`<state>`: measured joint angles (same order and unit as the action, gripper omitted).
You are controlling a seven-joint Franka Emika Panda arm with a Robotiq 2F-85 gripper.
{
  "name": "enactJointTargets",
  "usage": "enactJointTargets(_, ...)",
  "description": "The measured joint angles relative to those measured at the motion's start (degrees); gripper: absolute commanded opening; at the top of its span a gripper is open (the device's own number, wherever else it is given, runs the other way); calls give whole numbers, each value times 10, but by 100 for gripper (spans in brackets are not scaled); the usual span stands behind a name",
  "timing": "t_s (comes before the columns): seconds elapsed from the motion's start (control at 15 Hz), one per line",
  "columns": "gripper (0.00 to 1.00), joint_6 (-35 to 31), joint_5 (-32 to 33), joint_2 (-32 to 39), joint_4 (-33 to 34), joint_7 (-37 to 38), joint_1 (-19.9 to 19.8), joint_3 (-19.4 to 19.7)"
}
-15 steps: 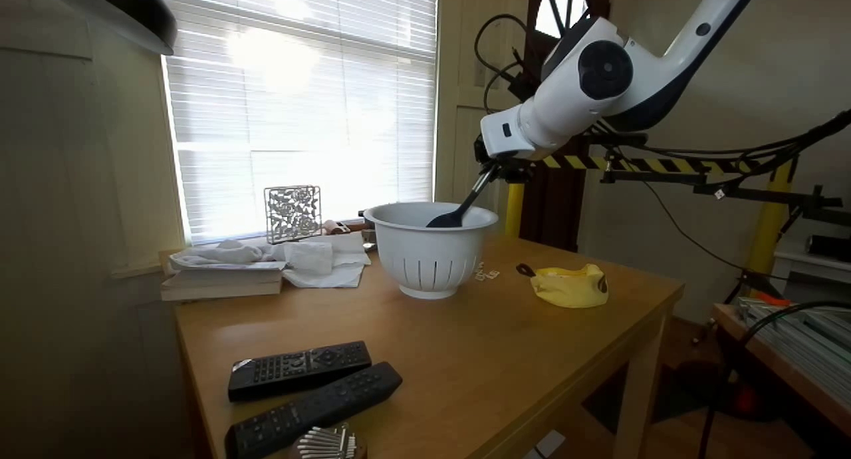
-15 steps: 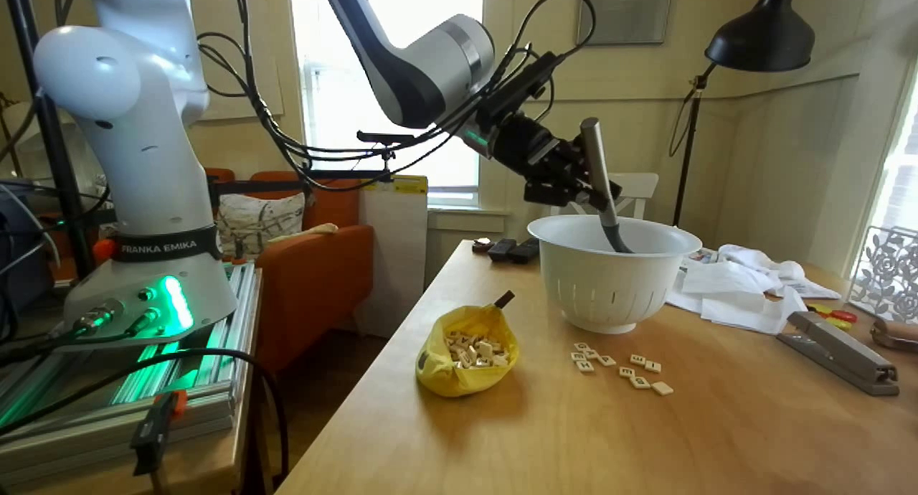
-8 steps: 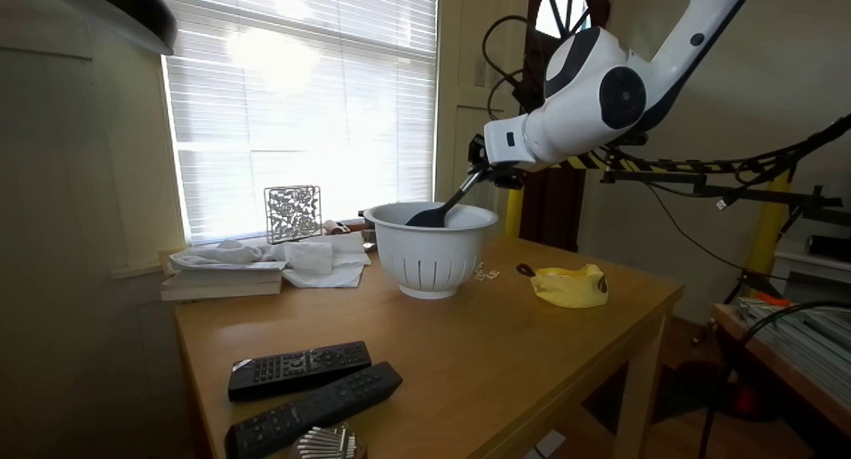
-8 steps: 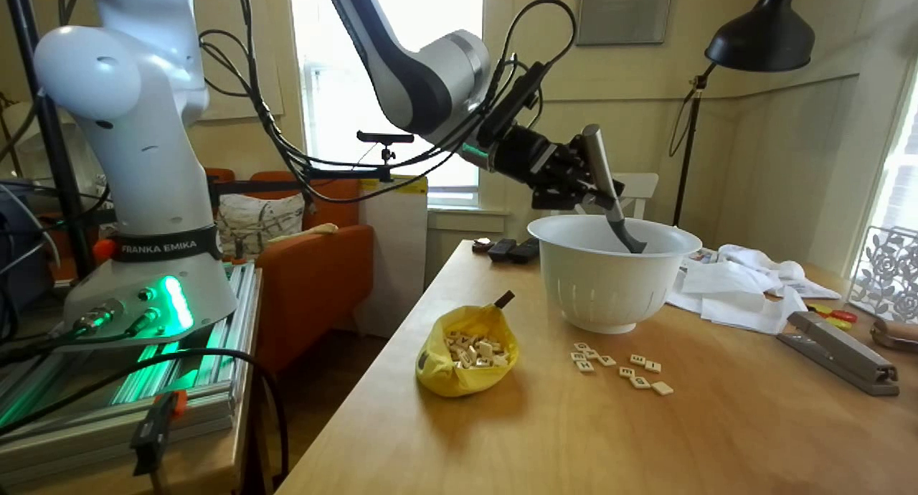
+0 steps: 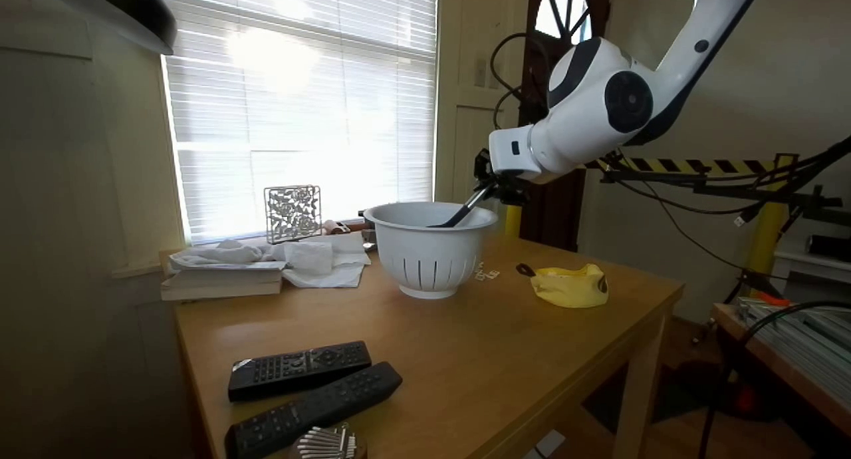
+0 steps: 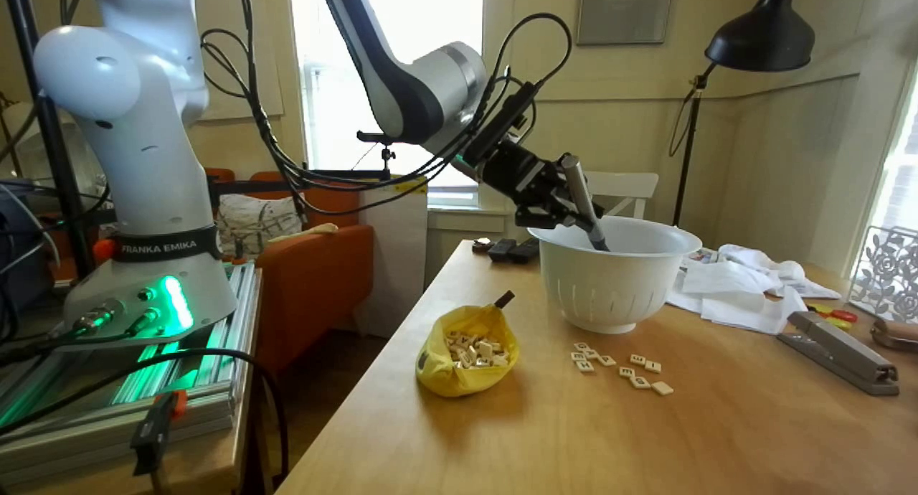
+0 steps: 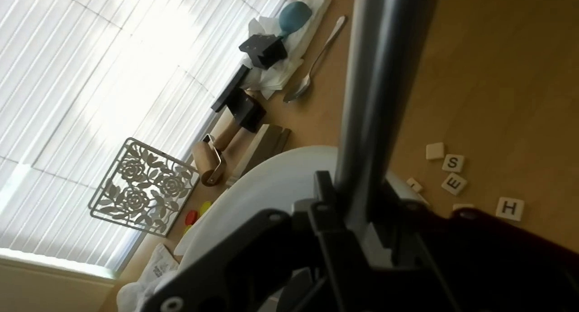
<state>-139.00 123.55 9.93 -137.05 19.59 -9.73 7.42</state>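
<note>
Tabletop (image 5: 465, 352) — one bowl (image 5: 432, 254), one utensil (image 7: 380, 95) in hand (image 7: 359, 203)

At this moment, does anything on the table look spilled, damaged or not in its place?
Slightly: several letter tiles lie scattered on the table near the white colander, while many others sit inside the open yellow bag. Whether the loose ones spilled, I cannot tell. I see no damage.

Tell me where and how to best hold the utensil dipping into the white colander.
Probably by the straight metal handle where it rises out of the white colander, from the side of the robot base, with the fingers across it, as the gripper holds it now. It's slim and tilts toward that side; the dark lower end slopes down inside, likely harder to reach.
</note>
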Motion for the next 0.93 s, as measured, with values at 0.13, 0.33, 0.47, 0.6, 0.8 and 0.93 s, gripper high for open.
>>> enactJointTargets(0.13,6,-28,-60,-4,2,-27,-2,1)
enactJointTargets(0.33,6,-60,-160,-15,8,-96,-7,4)
enactJointTargets(0.47,6,-67,-205,-21,9,-149,-8,9)
enactJointTargets(0.6,6,-67,-235,-27,11,-196,-8,13)
enactJointTargets(0.8,6,-55,-247,-32,13,-248,-8,18)
enactJointTargets(0.93,6,-37,-247,-33,15,-263,-8,18)
